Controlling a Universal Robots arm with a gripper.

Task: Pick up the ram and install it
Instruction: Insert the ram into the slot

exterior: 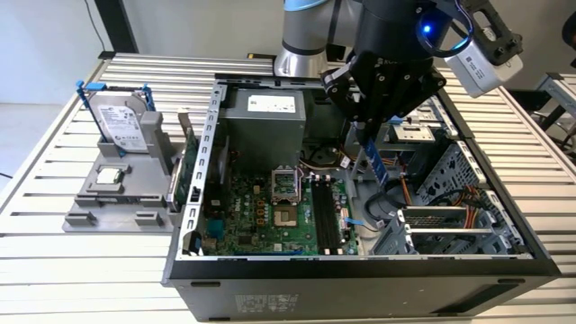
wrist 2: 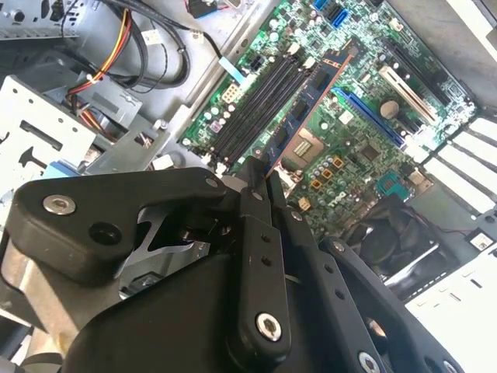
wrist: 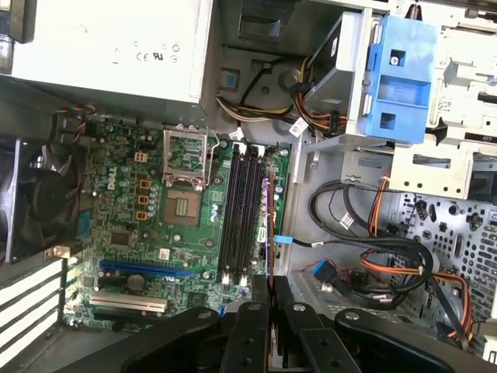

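Note:
The ram (exterior: 376, 162) is a slim blue stick that hangs edge-down from my gripper (exterior: 365, 133), which is shut on its upper end. It hovers inside the open computer case (exterior: 360, 270), above and toward the exterior view's right of the black memory slots (exterior: 326, 212) on the green motherboard (exterior: 247, 216). In the second wrist view the ram (wrist 2: 307, 116) runs out from my gripper (wrist 2: 264, 177) over the slots (wrist 2: 256, 105). In the first wrist view the ram (wrist: 267, 225) shows edge-on as a thin line beside the slots (wrist: 242, 210), starting at my gripper (wrist: 269, 294).
A CPU socket (exterior: 285, 196) lies beside the slots, and a grey power supply (exterior: 266, 111) sits behind. Cables (exterior: 432, 196) and a drive cage (exterior: 450, 226) fill the case's right. Outside, on the slatted table, stand a hard drive (exterior: 121, 121), a small silver chip (exterior: 110, 177) and a green card (exterior: 185, 172).

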